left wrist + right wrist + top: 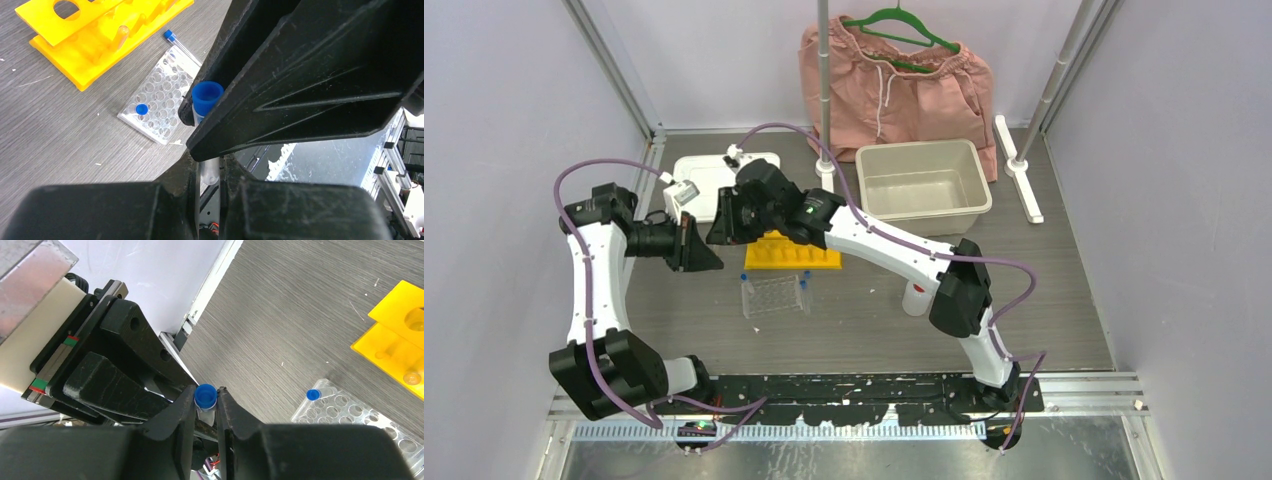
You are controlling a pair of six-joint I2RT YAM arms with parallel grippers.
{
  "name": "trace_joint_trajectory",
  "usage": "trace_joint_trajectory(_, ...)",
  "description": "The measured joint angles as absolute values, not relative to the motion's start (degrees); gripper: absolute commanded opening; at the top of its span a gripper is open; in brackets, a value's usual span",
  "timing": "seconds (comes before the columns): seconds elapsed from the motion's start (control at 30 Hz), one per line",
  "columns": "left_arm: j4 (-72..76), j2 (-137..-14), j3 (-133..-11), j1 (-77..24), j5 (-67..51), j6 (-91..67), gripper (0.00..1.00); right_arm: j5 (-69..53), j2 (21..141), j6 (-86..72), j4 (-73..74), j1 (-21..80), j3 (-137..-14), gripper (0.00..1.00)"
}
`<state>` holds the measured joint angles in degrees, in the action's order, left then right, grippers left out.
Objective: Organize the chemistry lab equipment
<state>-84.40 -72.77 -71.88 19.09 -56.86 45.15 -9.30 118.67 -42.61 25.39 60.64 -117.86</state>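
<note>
I can read no text, label, brand, number or sign in any of my three views: the yellow rack [792, 252], the clear tray [159, 100], the blue-capped tube [205, 399] and the beige bin [921, 185] all show me unmarked faces.

**Colours on the lab table**

The rack [792, 252] is bright yellow. The tray [775, 294] is clear, with rows of round holes all over it. The small tube [205, 397] is clear with a blue cap. The table [1064, 300] is dark grey with thin streaks. The bin [921, 185] is cream. The shorts [894, 85] are pink, on a green hanger [929, 30]. The robot arms [884, 240] are white and black, with purple cables [604, 161].
</note>
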Motion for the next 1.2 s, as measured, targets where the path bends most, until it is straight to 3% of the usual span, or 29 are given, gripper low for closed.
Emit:
trace_joint_trajectory(0.1,-84.3,-72.8,-71.8,18.9,-56.7,45.1,0.00,-9.0,118.7,-41.7,25.5,60.7,-118.0,0.19)
trace_joint_trajectory(0.17,-84.1,-72.8,-71.6,18.8,-56.6,45.2,0.04,-8.8,118.7,-40.8,25.6,60.8,-118.0,0.11)
trace_joint_trajectory(0.2,-84.0,-72.8,-71.5,18.8,-56.6,45.2,0.20,-8.5,118.7,-40.4,25.8,60.8,-118.1,0.06)
trace_joint_trajectory(0.23,-83.8,-72.8,-71.4,18.8,-56.6,45.1,0.42,-8.4,118.7,-40.1,25.9,60.9,-118.1,0.02)
trace_joint_trajectory(0.3,-83.3,-72.8,-71.3,18.7,-56.3,44.2,0.78,-7.7,118.7,-38.9,25.9,61.0,-118.1,0.01)
trace_joint_trajectory(0.33,-83.0,-72.8,-71.3,18.7,-56.0,44.0,0.91,-7.2,118.7,-38.3,26.1,61.0,-118.1,0.01)
trace_joint_trajectory(0.37,-82.9,-72.8,-71.3,18.7,-55.5,43.3,0.98,-6.6,118.7,-37.4,26.1,61.0,-118.1,0.01)
trace_joint_trajectory(0.5,-82.1,-73.0,-71.2,18.7,-54.3,40.9,1.00,-2.9,116.5,-34.2,25.1,61.0,-113.1,0.01)
trace_joint_trajectory(0.7,-80.7,-74.6,-71.8,18.7,-51.9,36.5,1.00,4.6,107.0,-28.3,18.8,61.4,-94.9,0.01)
trace_joint_trajectory(0.93,-78.5,-79.3,-74.9,19.1,-47.8,29.7,0.99,13.2,99.1,-18.7,-1.1,67.7,-75.4,0.01)
trace_joint_trajectory(1.2,-75.2,-81.1,-75.0,19.9,-42.7,24.1,0.98,16.8,103.9,-10.5,-15.9,73.6,-71.0,0.01)
